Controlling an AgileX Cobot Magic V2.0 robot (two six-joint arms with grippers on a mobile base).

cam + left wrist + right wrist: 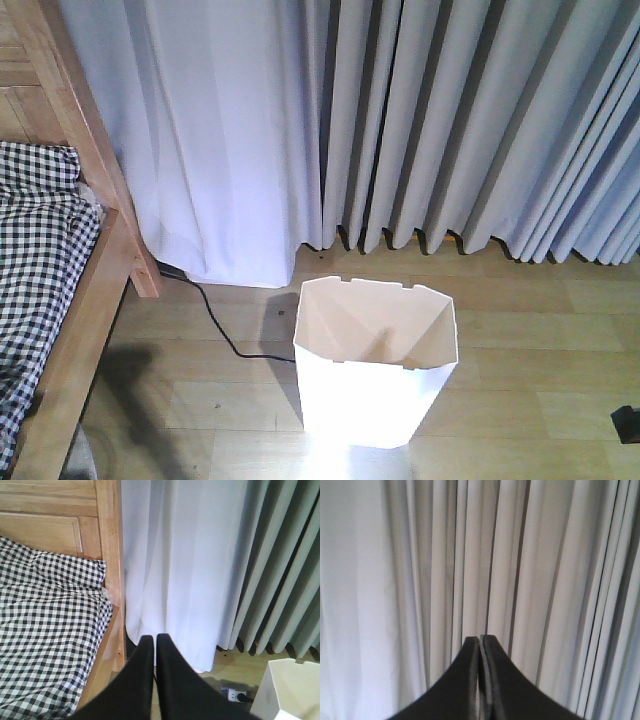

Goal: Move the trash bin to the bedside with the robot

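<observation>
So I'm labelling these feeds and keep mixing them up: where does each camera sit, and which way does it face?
Front view: high on the robot, looking down at the bin, bed, curtain and floor; none of the robot surely shows.
Left wrist: behind the left pincer, shut, facing the bed, the curtain and the bin's corner.
Right wrist: behind the right pincer, shut, facing only the curtain.
Shared: front and left wrist views both show bed, curtain and bin.
</observation>
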